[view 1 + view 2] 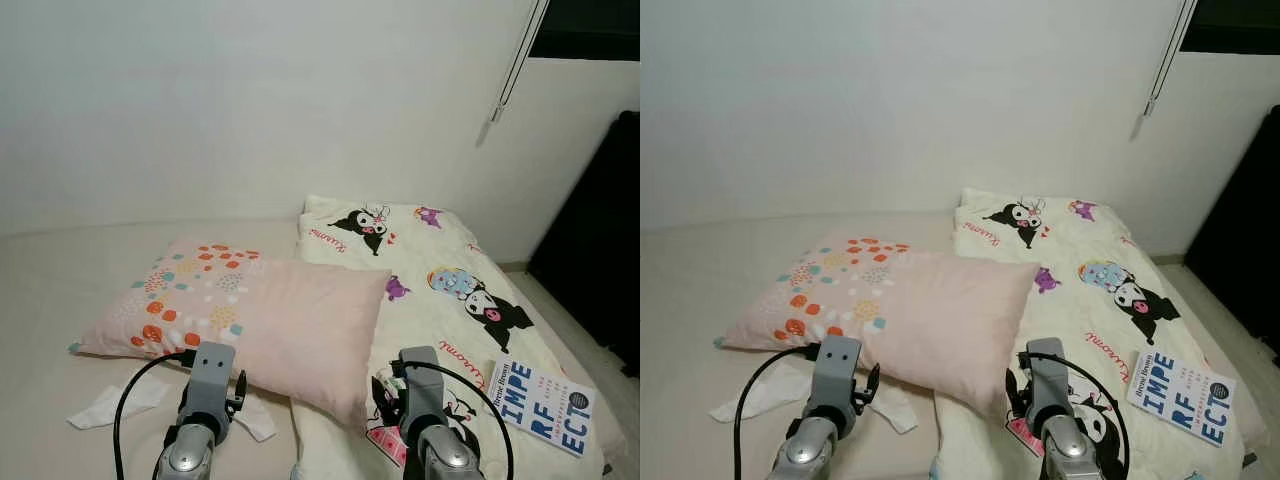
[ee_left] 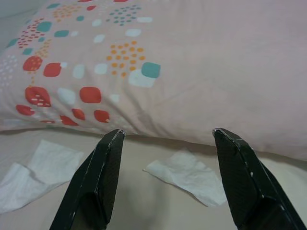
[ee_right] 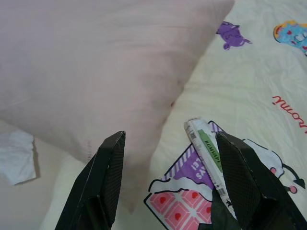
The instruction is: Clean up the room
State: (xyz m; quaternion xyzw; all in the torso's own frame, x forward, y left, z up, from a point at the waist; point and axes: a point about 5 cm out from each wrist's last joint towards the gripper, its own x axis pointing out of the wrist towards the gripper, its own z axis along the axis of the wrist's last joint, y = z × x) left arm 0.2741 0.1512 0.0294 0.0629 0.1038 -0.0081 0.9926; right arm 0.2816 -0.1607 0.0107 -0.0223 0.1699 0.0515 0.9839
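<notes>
A pink pillow (image 1: 290, 320) with coloured spots at one end lies across the beige mattress and the edge of the cartoon-print sheet. Two crumpled white tissues (image 1: 115, 403) (image 1: 257, 421) lie on the mattress in front of it. My left gripper (image 2: 168, 138) is open well above the mattress, with one tissue (image 2: 189, 175) seen between its fingers and the other tissue (image 2: 38, 165) off to the side. My right gripper (image 3: 170, 140) is open over the pillow's corner and the sheet. A white and green packet (image 3: 206, 143) lies by one finger.
The low mattress (image 1: 425, 255) has a cream cartoon-print sheet. A white book (image 1: 543, 405) with blue letters rests near its front right corner. A dark piece of furniture (image 1: 600, 250) stands at the right. A white wall runs behind, and bare beige mattress (image 1: 70, 280) lies at the left.
</notes>
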